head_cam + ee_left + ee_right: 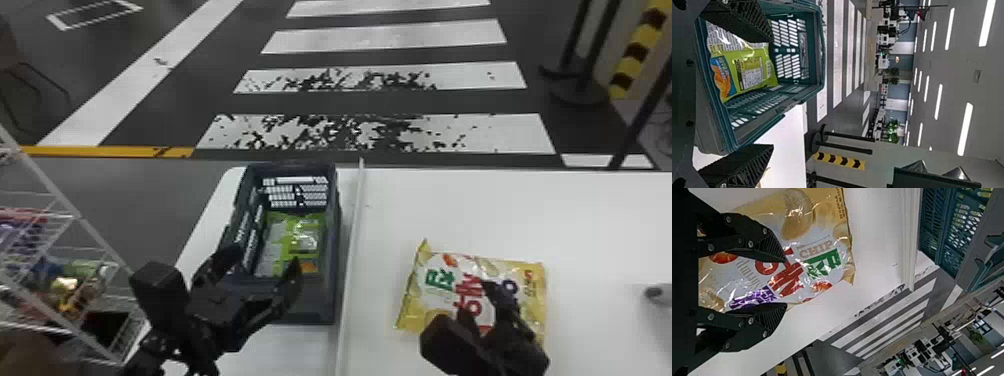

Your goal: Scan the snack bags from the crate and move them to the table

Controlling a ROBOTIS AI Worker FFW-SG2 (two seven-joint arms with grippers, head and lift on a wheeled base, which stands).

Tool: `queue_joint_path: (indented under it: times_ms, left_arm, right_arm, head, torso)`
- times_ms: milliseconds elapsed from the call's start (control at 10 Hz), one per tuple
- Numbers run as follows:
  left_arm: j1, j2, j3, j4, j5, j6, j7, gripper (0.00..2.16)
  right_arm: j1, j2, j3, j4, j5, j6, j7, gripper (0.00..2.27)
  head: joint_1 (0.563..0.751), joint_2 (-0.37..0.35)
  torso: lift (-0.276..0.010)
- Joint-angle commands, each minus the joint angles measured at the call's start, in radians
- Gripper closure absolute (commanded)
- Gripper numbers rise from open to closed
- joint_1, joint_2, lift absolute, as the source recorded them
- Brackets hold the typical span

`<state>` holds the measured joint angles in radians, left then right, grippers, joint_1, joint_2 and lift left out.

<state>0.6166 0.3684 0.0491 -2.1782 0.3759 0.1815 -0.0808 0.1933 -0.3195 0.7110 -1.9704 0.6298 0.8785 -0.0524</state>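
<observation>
The room spreads widest: a dark floor with worn white stripes (350,132) beyond the work area, a wire rack (75,220) of packaged goods to the robot's left, and a post with black and yellow bands (635,55) off to the right. Nearer lies the white table (600,215), split by a raised pale strip (351,240). At its right edge sits a small dark-ended object (656,293) — I can't tell what it is.

On the left side of the strip stands the dark crate (305,300), and the job looks only partly done. One yellow snack bag (425,280) is out, lying flat on the table right of the strip; whether it has been scanned I cannot tell. At least one green snack bag (752,72) lies inside the crate, so there is scanning and moving left to do.

Smallest are the claws. The left gripper (772,92) is at the crate with its fingers spread, the green bag unpinched. The right gripper (786,283) is over the yellow bag, only partly open — it seems to grip nothing, with the bag's printed face between and beneath its fingers.
</observation>
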Motion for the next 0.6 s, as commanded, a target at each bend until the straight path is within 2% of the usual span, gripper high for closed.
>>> queue_joint_path:
  times_ms: [0, 200, 300, 500]
  left_arm:
    - [0.0, 0.0, 0.0, 0.0, 0.0, 0.002, 0.0, 0.03]
    - [-0.003, 0.001, -0.003, 0.006, 0.0, -0.001, -0.004, 0.03]
    - [-0.014, 0.004, -0.014, 0.015, 0.0, -0.001, -0.004, 0.03]
    - [-0.023, 0.009, -0.025, 0.023, 0.0, -0.001, -0.004, 0.03]
  right_arm:
    - [0.023, 0.01, 0.005, -0.039, -0.001, 0.007, -0.001, 0.02]
    - [0.069, 0.023, 0.01, -0.093, -0.001, 0.011, -0.003, 0.05]
    - [0.08, 0.025, 0.033, -0.131, 0.005, 0.063, -0.001, 0.05]
    - [0.084, 0.071, 0.058, -0.128, 0.008, 0.072, -0.001, 0.08]
  head:
    - [0.695, 0.182]
    - [0.695, 0.196]
    - [0.695, 0.208]
    - [0.695, 0.23]
  torso:
    - [-0.095]
    - [-0.095]
    - [-0.095]
    - [-0.095]
